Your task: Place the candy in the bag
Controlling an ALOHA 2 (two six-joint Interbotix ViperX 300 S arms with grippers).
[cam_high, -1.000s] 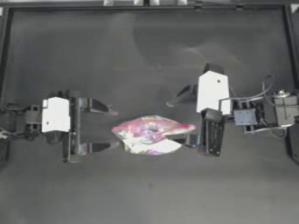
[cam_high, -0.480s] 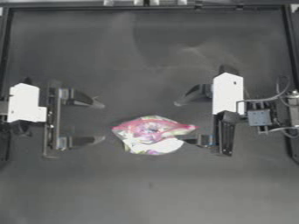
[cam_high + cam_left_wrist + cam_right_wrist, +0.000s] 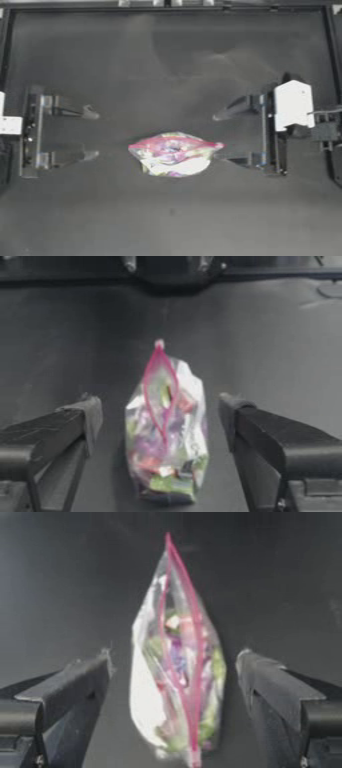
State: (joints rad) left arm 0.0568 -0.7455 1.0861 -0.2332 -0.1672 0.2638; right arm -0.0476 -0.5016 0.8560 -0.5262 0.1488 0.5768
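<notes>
Clear plastic bag (image 3: 174, 154) with pink strip and pastel contents lies on the dark tabletop (image 3: 167, 65) between left pincer (image 3: 88, 134) and right pincer (image 3: 226, 138), both spread wide, holding nothing.

We see the bag (image 3: 174, 153) sitting puffed up near the middle of the table, a small clear pouch with its pink strip running along the top edge; pastel pieces of green, purple, red and white show through it (image 3: 167, 431); we cannot pick out the candy separately; nothing touches the bag (image 3: 179, 677).
</notes>
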